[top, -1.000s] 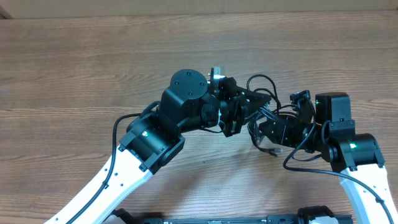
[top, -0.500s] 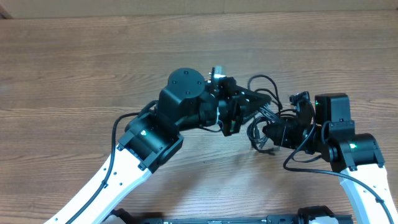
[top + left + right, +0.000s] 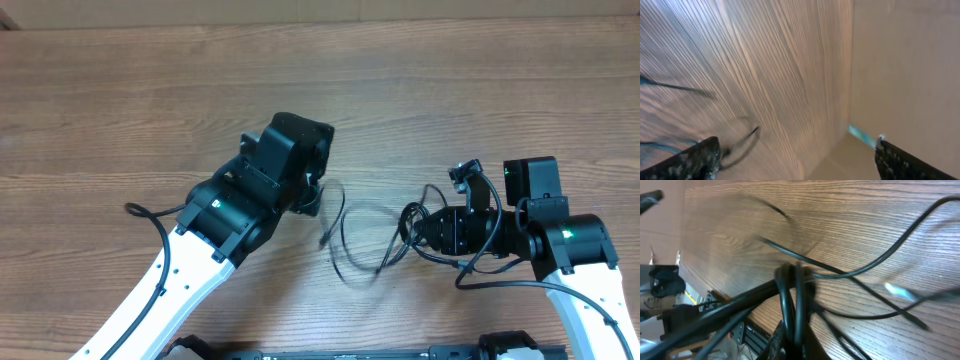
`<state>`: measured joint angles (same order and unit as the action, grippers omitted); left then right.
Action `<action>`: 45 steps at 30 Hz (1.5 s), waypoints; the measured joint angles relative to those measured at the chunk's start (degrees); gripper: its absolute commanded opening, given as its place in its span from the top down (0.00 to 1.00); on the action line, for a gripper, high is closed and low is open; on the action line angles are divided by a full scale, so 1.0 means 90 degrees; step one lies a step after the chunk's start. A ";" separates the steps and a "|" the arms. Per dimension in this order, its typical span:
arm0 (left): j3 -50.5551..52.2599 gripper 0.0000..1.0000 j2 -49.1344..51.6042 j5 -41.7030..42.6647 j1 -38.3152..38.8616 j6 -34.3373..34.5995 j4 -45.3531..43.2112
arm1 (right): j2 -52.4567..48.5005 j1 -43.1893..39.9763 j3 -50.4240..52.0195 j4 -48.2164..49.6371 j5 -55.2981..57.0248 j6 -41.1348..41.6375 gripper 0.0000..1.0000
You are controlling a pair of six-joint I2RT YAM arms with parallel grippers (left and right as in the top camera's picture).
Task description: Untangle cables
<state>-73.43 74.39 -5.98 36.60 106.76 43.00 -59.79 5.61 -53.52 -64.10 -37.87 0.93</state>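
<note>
The cables (image 3: 345,238) are thin black cords, blurred in motion, looping over the wooden table between the two arms. My right gripper (image 3: 420,229) is shut on a bunch of them. In the right wrist view several cord strands (image 3: 791,287) run into the closed right gripper (image 3: 797,339), and others fan out across the wood. My left gripper (image 3: 312,197) sits left of the cords, mostly under its wrist. In the left wrist view the left gripper (image 3: 797,150) stands wide open with nothing between its fingers, and a blurred cable loop (image 3: 742,145) lies on the table by the left finger (image 3: 692,161).
The wooden table (image 3: 140,110) stretches to the back and left. A cardboard wall (image 3: 905,65) rises past the table's far edge. The right arm's own thicker wires (image 3: 478,262) curl by its wrist.
My left gripper has opened, let go of the cables and swung away to the left. My right gripper has shut on the bunch, and the freed cords now trail loose between the arms.
</note>
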 measured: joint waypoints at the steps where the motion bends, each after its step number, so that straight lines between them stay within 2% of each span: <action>1: 0.0000 0.00 0.0000 -0.0199 0.0000 0.0005 0.0155 | 0.0000 0.0000 0.0000 -0.0002 -0.0063 -0.0044 0.96; 4: 0.0000 0.00 0.0000 -0.0379 0.0000 -0.0284 0.0539 | 0.0000 0.0000 0.0000 0.0002 -0.0107 -0.0102 0.96; 8: 0.0000 0.00 -0.0002 -0.0240 0.0000 -0.1506 0.0605 | 0.0000 0.0002 0.0000 0.0036 -0.0129 -0.0117 0.96; 14: 0.0000 0.00 -0.0002 0.0763 0.0000 -0.3976 0.0610 | 0.0000 0.0002 0.0000 0.0172 -0.0214 -0.0172 0.96; 18: 0.0000 0.00 0.0000 0.1761 0.0000 -0.5605 0.0612 | 0.0000 0.0000 0.0000 0.0233 -0.0903 -0.0789 0.96; 22: 0.0000 0.00 0.0000 0.2363 0.0000 -0.6356 0.0614 | 0.0000 0.0002 0.0000 0.0566 -0.1821 -0.1231 0.96; 27: 0.0000 0.01 0.0000 0.2754 0.0000 -0.7281 0.0624 | 0.0000 0.0000 0.0000 0.0823 -0.2407 -0.1343 0.96; 34: 0.0000 0.21 -0.0002 0.4146 0.0000 -0.9005 0.0197 | 0.0000 0.0000 0.0000 0.1736 -0.2676 -0.0935 0.96; 36: 0.0000 0.32 -0.0002 0.4488 -0.0012 -0.9265 0.0087 | 0.0000 0.0000 0.0000 0.1841 -0.2722 -0.0857 0.96; 37: 0.0000 0.33 0.0000 0.4733 -0.0058 -0.9425 0.0034 | 0.0000 0.0000 0.0000 0.1855 -0.2735 -0.0818 0.96; 41: 0.0000 0.32 -0.0002 0.5277 -0.0296 -0.9629 -0.0075 | 0.0000 0.0000 0.0000 0.2113 -0.2773 -0.0668 0.96; 45: 0.0000 0.31 0.0000 0.5790 -0.0670 -0.9719 -0.0257 | -0.0002 -0.0078 0.0000 0.2817 -0.2795 -0.0075 0.96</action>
<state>-73.43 74.39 46.13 30.57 19.29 40.69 -59.81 4.91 -53.52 -38.74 -63.02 0.25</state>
